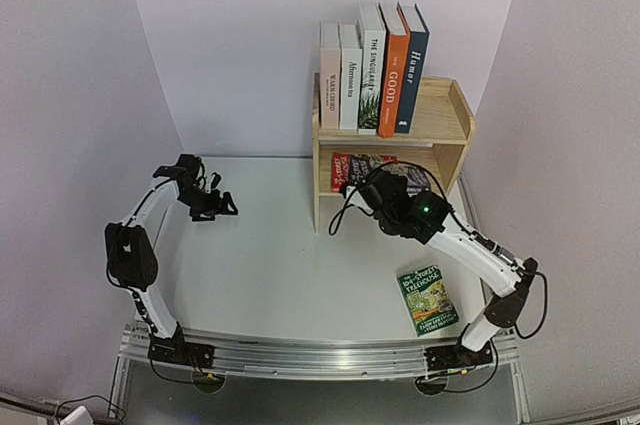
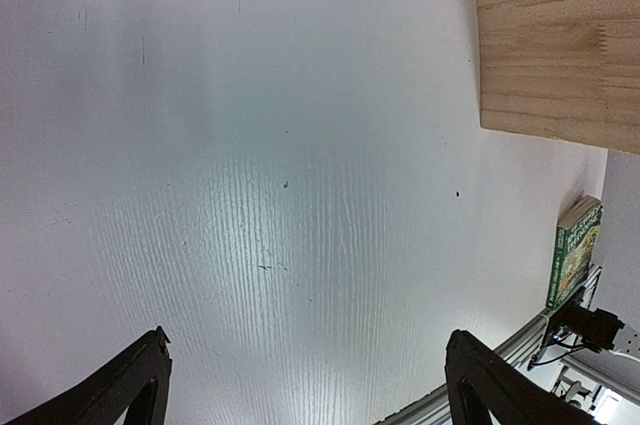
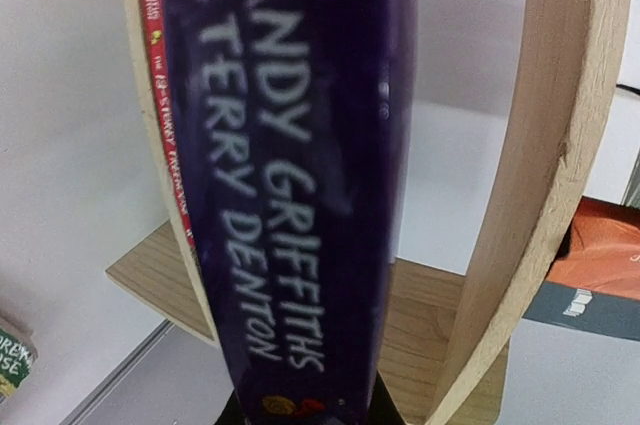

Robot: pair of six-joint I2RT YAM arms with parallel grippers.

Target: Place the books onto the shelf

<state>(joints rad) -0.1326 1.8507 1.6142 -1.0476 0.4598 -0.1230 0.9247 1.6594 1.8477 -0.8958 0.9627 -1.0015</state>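
The right jaws are narrow, clamped on the lower end of a purple book (image 3: 300, 195). Its spine faces the wrist camera at the mouth of the shelf's (image 1: 442, 113) lower tier. A red book (image 1: 350, 170) sits in that tier, its spine close against the purple one. I cannot tell whether they touch. The shelf's side panel (image 3: 560, 145) is near on the other side. Five more books (image 1: 372, 70) stand upright on the top tier. A green book (image 1: 428, 298) lies flat on the bench (image 1: 270, 265), near the right arm's base and well apart from the shelf. The left jaws hang wide over bare bench, holding nothing.

These look like thin, light paperbacks with glossy covers, so probably slippery and bendy along their length. Held by one end, the purple book may tilt or swing, so a pinch across its thickness close to the spine seems firmest. The green book offers no raised edge, so it likely needs tipping or sliding before a grip.
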